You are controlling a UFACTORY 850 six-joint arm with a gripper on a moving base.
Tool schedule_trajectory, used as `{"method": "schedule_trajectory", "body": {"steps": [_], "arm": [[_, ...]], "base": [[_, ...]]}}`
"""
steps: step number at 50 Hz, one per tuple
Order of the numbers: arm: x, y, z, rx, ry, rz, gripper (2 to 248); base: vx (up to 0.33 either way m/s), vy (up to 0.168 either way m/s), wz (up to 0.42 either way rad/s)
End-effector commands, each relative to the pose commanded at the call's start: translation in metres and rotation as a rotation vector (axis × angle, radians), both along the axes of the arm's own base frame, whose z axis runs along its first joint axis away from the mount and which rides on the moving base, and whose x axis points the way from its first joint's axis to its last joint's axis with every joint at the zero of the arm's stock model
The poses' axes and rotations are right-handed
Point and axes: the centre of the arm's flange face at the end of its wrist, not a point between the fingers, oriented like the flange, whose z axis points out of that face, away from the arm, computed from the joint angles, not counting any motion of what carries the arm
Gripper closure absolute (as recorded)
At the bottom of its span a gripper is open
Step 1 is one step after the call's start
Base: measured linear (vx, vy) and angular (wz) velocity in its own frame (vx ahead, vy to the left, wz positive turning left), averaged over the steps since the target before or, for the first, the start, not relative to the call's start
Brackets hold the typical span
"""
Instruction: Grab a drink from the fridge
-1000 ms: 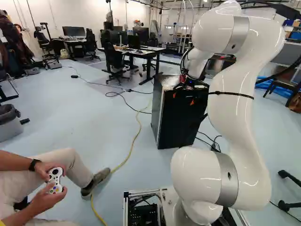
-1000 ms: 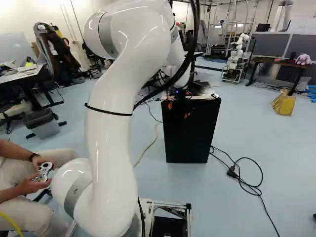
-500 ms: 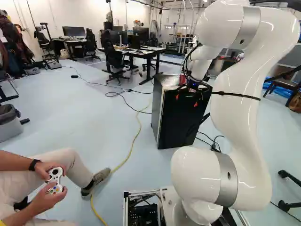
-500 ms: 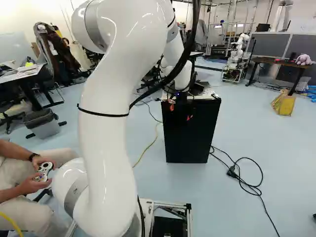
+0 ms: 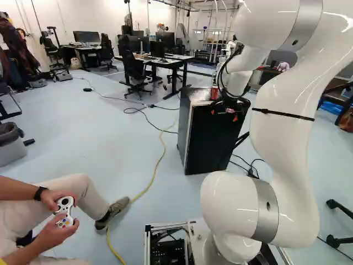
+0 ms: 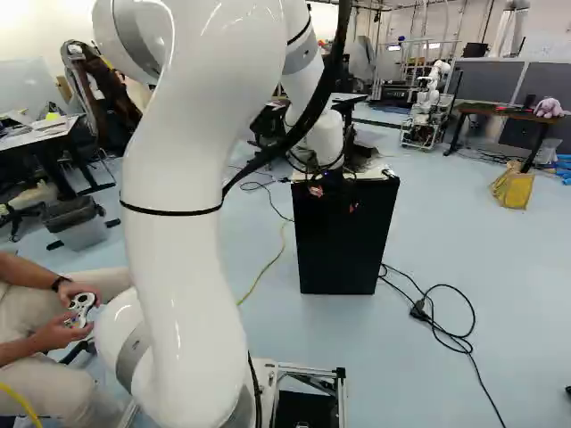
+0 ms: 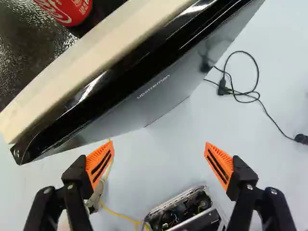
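Note:
The black fridge (image 5: 212, 141) stands ahead of the base, its door closed. On its top a red can (image 5: 214, 94) shows in the left base view, close behind my gripper (image 5: 224, 114), which hangs at the upper front of the fridge. In the wrist view my gripper (image 7: 160, 164) is open, its orange pads (image 7: 100, 163) wide apart with nothing between them. Ahead of the fingers runs the door's top edge (image 7: 103, 91), and beyond it the can (image 7: 67, 8) is partly in sight. The fridge's inside is hidden.
Black cables (image 6: 446, 312) lie on the floor right of the fridge, a yellow cable (image 5: 157, 165) left of it. A seated person's shoe (image 5: 112, 214) is near the base's left. Desks (image 5: 174, 62) and chairs stand behind; another robot (image 6: 428, 107) is at the back.
My arm has shifted against its lowest joint; the gripper has moved slightly right across the fridge front in both base views, leaving the can more visible. The base has stayed put.

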Motion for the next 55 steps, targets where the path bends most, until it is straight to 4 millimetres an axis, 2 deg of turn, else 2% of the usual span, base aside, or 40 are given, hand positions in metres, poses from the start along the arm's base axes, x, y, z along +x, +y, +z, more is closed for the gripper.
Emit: {"method": "schedule_trajectory", "body": {"steps": [17, 55], "arm": [[-0.019, 0.003, 0.009, -0.111, -0.125, 0.048, 3], [-0.062, 0.037, 0.034, -0.318, -0.433, 0.216, 3]], "base": [[0.0, 0.0, 0.0], [0.0, 0.0, 0.0]]}}
